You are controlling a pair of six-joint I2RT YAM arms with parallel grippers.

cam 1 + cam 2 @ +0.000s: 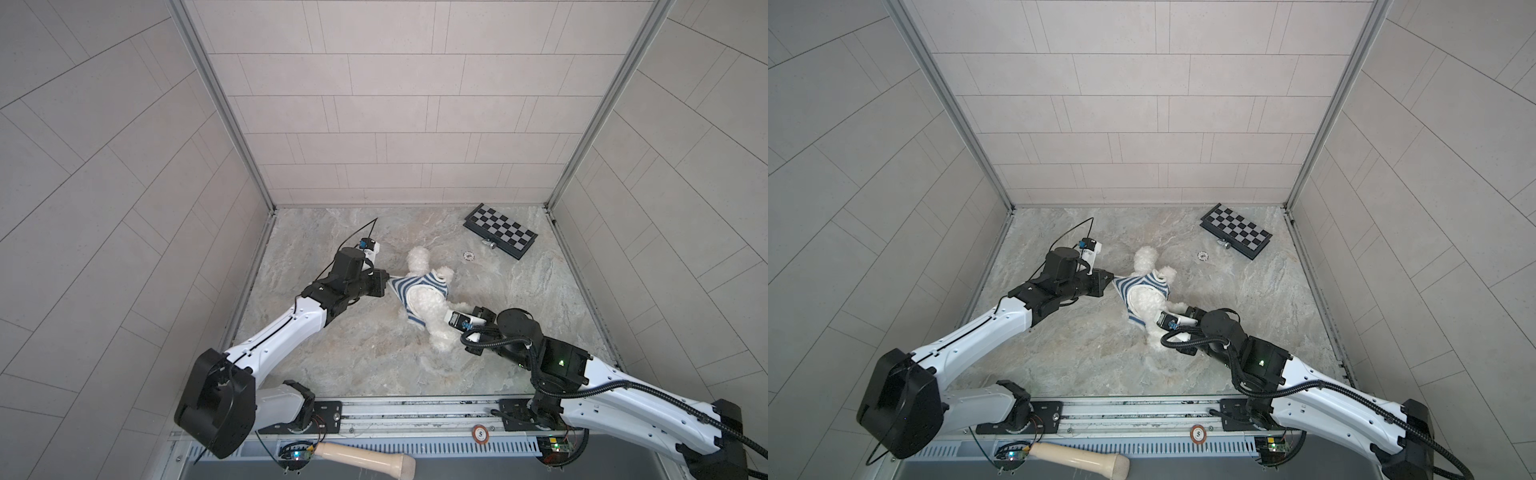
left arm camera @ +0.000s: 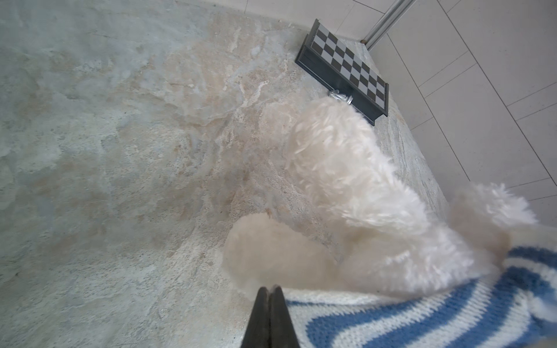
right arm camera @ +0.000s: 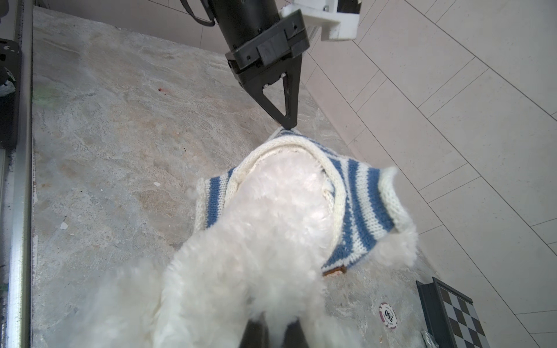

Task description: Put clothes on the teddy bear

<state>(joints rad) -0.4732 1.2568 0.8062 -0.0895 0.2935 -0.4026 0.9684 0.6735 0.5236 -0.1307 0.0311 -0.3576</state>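
Note:
The fluffy white teddy bear (image 1: 426,299) lies mid-table in both top views, with a blue-and-white striped knitted shirt (image 1: 401,286) round its upper body. Its face is hidden. My left gripper (image 1: 390,276) is shut on the shirt's white edge, and the left wrist view shows the closed tips (image 2: 270,290) pinching that edge beside the shirt (image 2: 422,316). In the right wrist view my right gripper (image 3: 272,327) is shut on a limb of the bear (image 3: 271,217), with fur filling the gap. The left gripper (image 3: 287,125) shows there too, pulling the shirt (image 3: 361,205) taut.
A folded chessboard box (image 1: 500,231) lies at the back right with a small metal piece (image 1: 489,244) beside it. A poker chip (image 1: 468,256) lies near the bear. A pale wooden handle (image 1: 365,457) rests below the front rail. Tiled walls enclose three sides.

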